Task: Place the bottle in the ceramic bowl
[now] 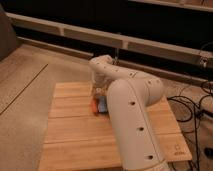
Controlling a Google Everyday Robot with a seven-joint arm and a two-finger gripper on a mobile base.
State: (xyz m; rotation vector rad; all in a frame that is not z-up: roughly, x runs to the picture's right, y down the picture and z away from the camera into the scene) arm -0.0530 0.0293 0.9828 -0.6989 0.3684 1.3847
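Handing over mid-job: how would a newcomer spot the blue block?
On the wooden table, follow the white arm to its gripper, low over the table's middle. The blue block lies just below it, against the arm's edge. It is blue; the smaller piece beside it is orange-red.

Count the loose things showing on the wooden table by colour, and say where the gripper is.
Orange-red: 1, the small piece
Blue: 1, the flat block
Total: 2 in view; the arm may hide more.
The gripper is low over the table, just behind both.
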